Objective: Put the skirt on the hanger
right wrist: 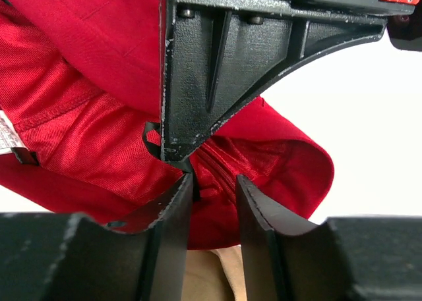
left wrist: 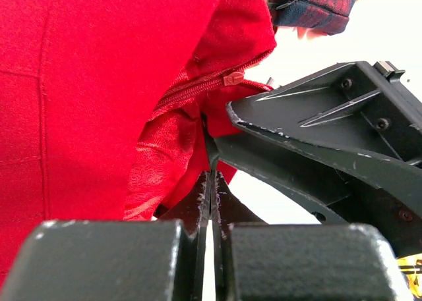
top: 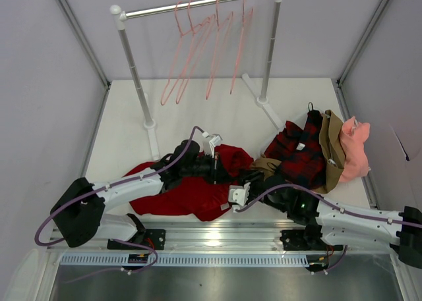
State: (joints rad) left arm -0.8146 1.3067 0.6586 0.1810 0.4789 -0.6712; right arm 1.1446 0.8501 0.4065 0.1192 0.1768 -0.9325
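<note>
The deep-red skirt (top: pixel 184 195) lies crumpled on the white table in front of my arms. It fills the left wrist view (left wrist: pixel 86 83), zipper showing, and the right wrist view (right wrist: pixel 79 136). My left gripper (top: pixel 221 165) (left wrist: pixel 210 176) is shut on the skirt's thin black hanging loop and holds it up. My right gripper (top: pixel 241 177) (right wrist: pixel 214 186) is open right beside it, with a bunched fold of the waist between its fingers. Several salmon-pink wire hangers (top: pixel 179 26) hang on the rail at the back, far from both grippers.
The clothes rack (top: pixel 198 4) stands at the back on two white feet. A red-and-black plaid garment (top: pixel 297 153), a tan garment (top: pixel 333 149) and a salmon-pink garment (top: pixel 356 149) lie heaped at the right. Tan cloth (right wrist: pixel 211 274) shows under my right fingers.
</note>
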